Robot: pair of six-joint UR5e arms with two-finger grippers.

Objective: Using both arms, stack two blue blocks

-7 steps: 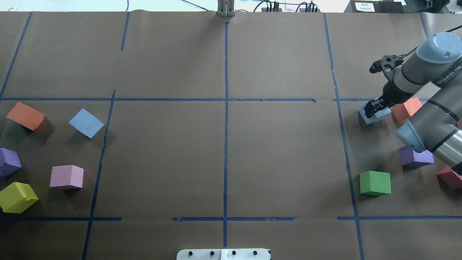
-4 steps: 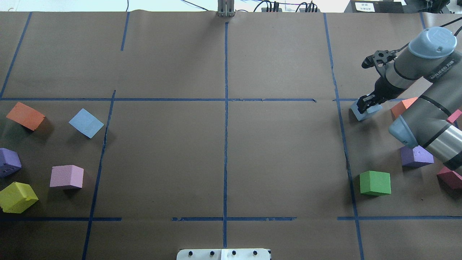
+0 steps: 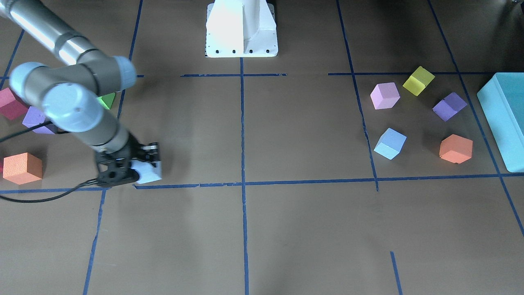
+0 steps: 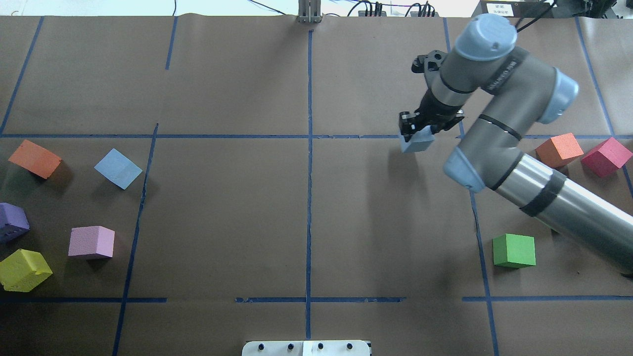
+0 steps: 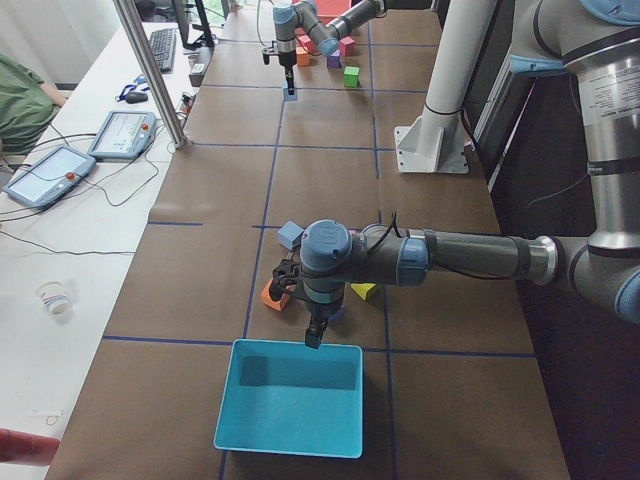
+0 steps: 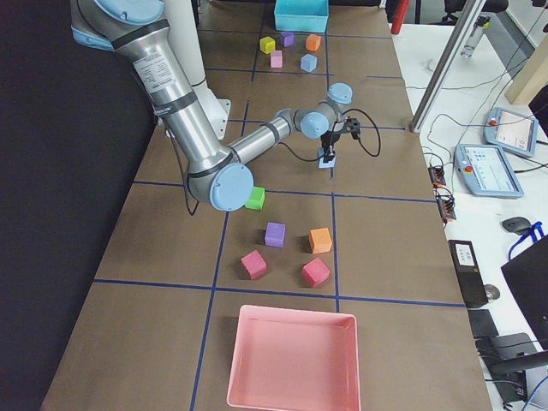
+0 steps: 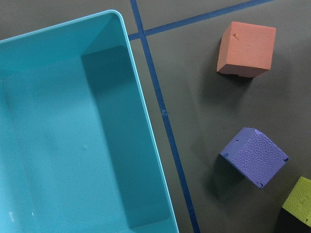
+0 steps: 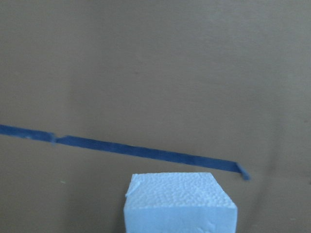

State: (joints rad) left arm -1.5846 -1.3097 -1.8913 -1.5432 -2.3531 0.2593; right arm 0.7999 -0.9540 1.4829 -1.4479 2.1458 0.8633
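My right gripper [image 4: 417,134] is shut on one pale blue block [image 4: 418,142] and holds it above the table by a blue tape line, right of centre. The block also shows in the front view [image 3: 148,173] and low in the right wrist view [image 8: 179,203]. The other blue block [image 4: 118,168] lies on the table at the left, also in the front view [image 3: 390,143]. My left gripper [image 5: 313,338] hangs over the near rim of the teal box, far from both blocks. I cannot tell whether it is open or shut.
A large teal box [image 7: 63,136] sits at the left end, with orange [image 7: 246,49], purple [image 7: 254,157], yellow [image 4: 23,269] and pink [image 4: 91,242] cubes nearby. Green [image 4: 514,250], orange [image 4: 559,149] and red [image 4: 606,156] cubes lie at the right. A pink tray [image 6: 293,360] sits beyond them.
My right arm has carried the blue block left, out of the right cell and across the tape line towards the table's middle. The left-side cubes have not moved.
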